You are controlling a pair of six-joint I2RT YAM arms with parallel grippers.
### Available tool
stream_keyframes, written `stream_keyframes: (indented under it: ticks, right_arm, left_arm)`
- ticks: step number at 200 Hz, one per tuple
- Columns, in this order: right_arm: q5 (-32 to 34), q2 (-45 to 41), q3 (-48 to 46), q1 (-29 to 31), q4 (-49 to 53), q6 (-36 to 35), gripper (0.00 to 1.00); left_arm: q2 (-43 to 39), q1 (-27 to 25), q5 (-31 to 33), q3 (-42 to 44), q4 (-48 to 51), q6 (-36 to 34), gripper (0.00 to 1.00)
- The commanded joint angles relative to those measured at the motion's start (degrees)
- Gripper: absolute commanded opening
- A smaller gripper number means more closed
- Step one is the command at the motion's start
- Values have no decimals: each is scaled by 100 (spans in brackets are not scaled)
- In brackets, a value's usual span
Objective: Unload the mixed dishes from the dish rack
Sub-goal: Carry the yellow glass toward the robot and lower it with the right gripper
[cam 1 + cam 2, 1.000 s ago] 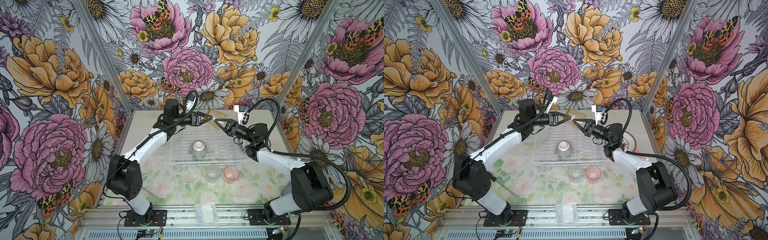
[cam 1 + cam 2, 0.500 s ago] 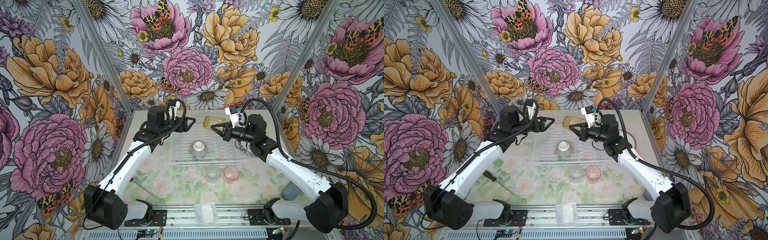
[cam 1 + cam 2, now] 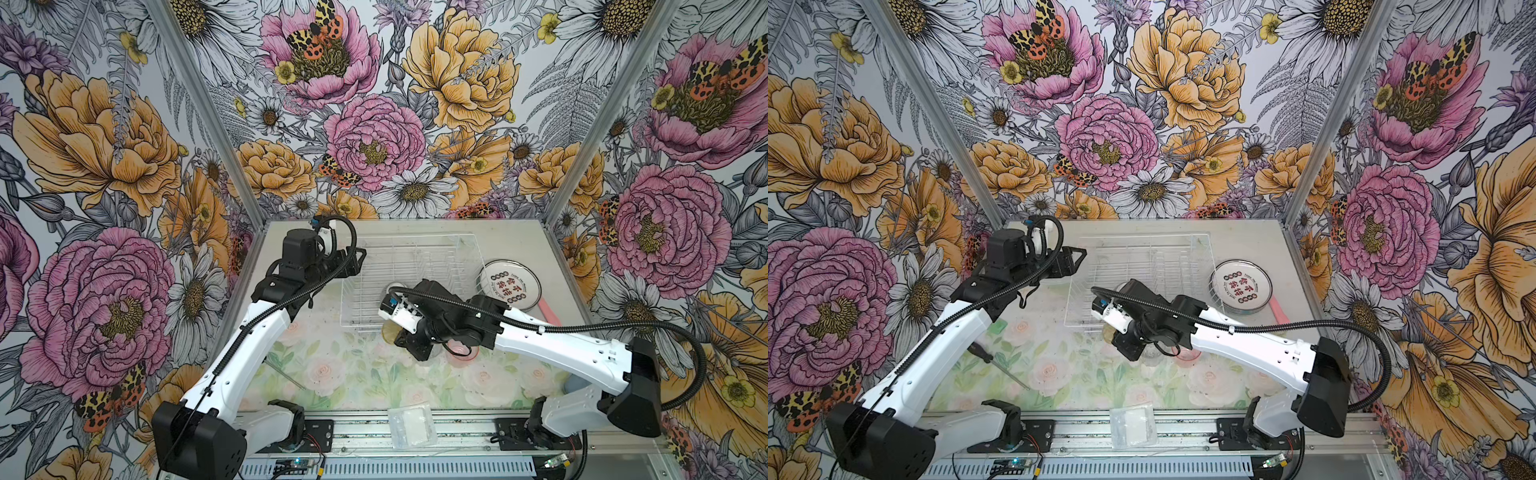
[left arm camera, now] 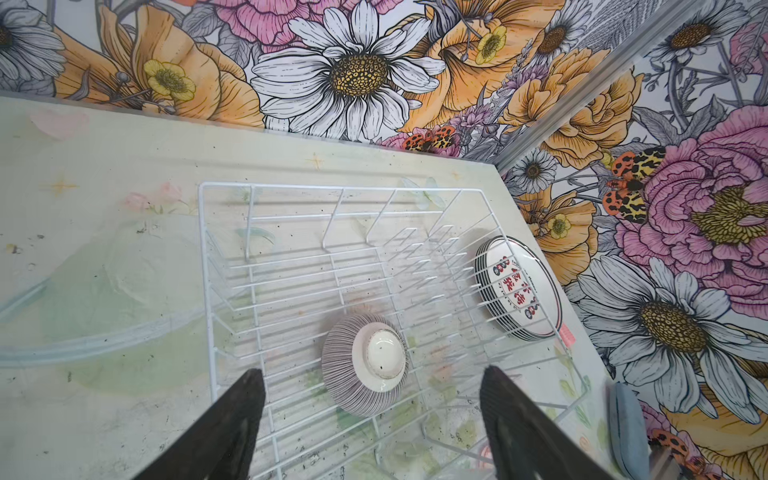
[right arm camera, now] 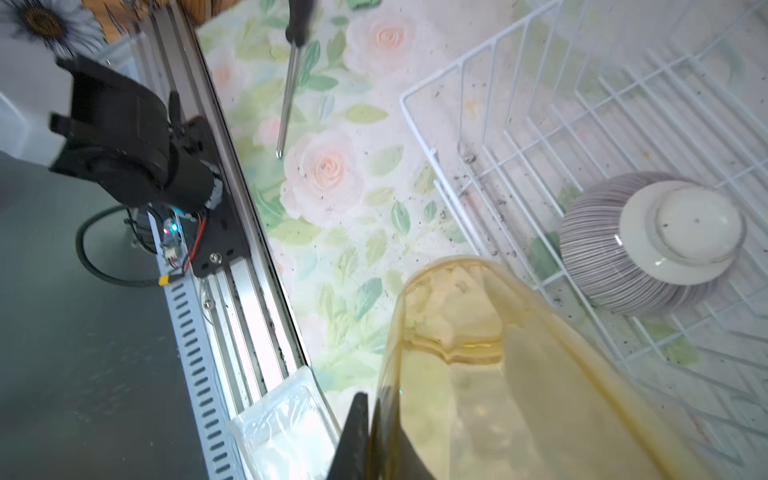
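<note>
Fingers (image 5: 353, 432) of the right gripper (image 5: 376, 419) pinch the yellow tumbler (image 5: 478, 353) by its wall at the near rim of the dish rack (image 5: 478, 52); the left gripper (image 4: 372, 372), jaws spread, faces the upturned bowl (image 4: 345, 365) inside.

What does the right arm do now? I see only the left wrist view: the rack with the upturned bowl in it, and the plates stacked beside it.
Observer: The right pincer is shut on the wall of the yellow tumbler, by the near edge of the dish rack.
Operator: Where are the other tumblers?
Observer: In a top view, a pink tumbler stands on the table in front of the rack, partly under the right arm.
Operator: Does anything lie near my arm?
Observer: A screwdriver lies on the table beside the left arm.
</note>
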State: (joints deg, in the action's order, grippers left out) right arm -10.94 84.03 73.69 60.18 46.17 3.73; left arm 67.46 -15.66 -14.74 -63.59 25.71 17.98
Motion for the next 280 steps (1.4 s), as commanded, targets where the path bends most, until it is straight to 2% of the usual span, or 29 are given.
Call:
stream_keyframes:
  ticks: [1, 58, 107, 280]
  right_arm:
    - [533, 441, 535, 309, 633, -444, 0]
    - [1109, 1790, 1459, 729, 1639, -887, 0]
    - [1366, 2413, 1819, 740, 1969, -1042, 0]
    - [1313, 3244, 2246, 559, 2089, -1427, 0]
  left_arm:
    - [-116, 83, 158, 112, 38, -51, 83]
    - [-146, 208, 51, 168, 24, -84, 83]
    - [-150, 358, -119, 299, -71, -103, 83]
    - [-19, 576, -421, 497, -252, -86, 84]
